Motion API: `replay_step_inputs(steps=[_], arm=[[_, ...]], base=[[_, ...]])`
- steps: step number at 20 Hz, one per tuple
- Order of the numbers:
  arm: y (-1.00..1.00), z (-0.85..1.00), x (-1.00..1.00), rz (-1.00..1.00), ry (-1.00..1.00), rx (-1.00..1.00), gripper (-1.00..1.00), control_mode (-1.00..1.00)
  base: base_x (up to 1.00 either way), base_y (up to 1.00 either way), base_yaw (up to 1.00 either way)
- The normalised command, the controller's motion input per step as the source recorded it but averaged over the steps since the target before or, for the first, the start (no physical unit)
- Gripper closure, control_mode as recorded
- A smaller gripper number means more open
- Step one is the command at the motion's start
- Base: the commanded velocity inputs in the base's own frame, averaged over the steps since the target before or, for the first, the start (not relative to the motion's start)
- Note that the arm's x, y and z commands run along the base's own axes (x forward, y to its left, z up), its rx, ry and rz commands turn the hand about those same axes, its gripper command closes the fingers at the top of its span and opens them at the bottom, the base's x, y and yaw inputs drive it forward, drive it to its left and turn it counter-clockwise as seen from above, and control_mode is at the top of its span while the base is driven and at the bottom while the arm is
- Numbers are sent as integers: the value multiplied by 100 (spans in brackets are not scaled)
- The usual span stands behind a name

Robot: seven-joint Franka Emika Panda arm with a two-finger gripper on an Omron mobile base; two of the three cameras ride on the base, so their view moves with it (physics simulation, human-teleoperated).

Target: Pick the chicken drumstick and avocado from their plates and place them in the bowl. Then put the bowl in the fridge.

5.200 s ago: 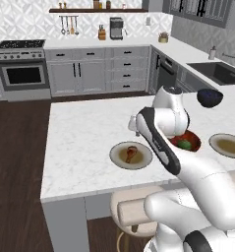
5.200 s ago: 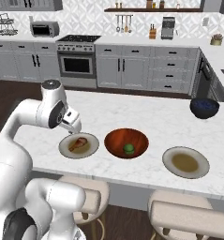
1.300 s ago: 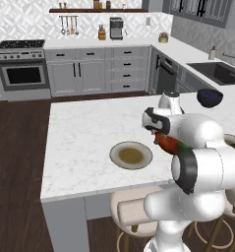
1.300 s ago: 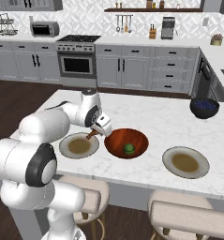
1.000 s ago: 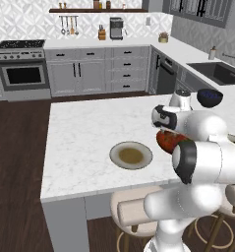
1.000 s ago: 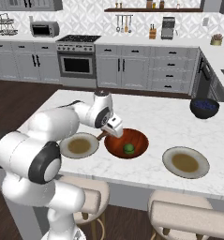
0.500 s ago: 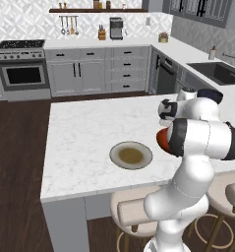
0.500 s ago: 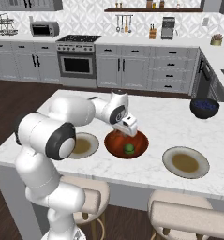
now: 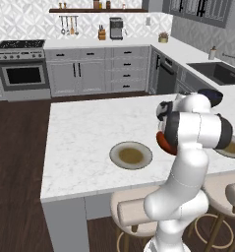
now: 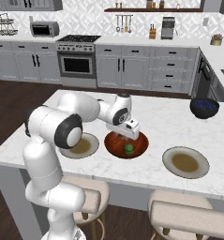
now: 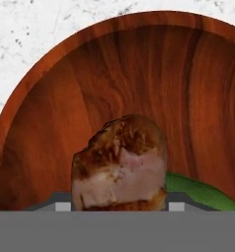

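The reddish-brown wooden bowl (image 10: 138, 147) sits mid-counter between two grey-beige plates, one on its left (image 10: 80, 146) and one on its right (image 10: 185, 162); both plates are bare. The green avocado (image 10: 129, 148) lies inside the bowl. My gripper (image 10: 124, 134) hovers low over the bowl's left half, shut on the chicken drumstick (image 11: 120, 165). In the hand view the drumstick hangs just above the bowl's wood floor (image 11: 138, 74), with the avocado (image 11: 200, 196) beside it. In the left base view the bowl's edge (image 9: 162, 142) peeks from behind my arm, near the empty plate (image 9: 131, 155).
A dark blue bowl (image 10: 204, 107) stands at the counter's far right. Padded stools (image 10: 187, 218) line the near edge of the island. Cabinets, an oven (image 10: 76, 63) and a sink (image 9: 222, 72) run along the far walls.
My arm has swung from the left plate across to the wooden bowl, carrying the drumstick with it. The left plate is now bare. The avocado has stayed in the bowl.
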Motion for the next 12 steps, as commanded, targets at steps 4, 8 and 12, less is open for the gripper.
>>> replay_step_inputs(steps=[4, 8, 12], arm=[[0, -10, 0, 5, 4, 1, -100, -100], [0, 0, 0, 0, 0, 0, -100, -100], [0, 0, 0, 0, 0, 0, -100, -100]], base=[[0, 0, 0], [0, 0, 0], [0, 0, 0]])
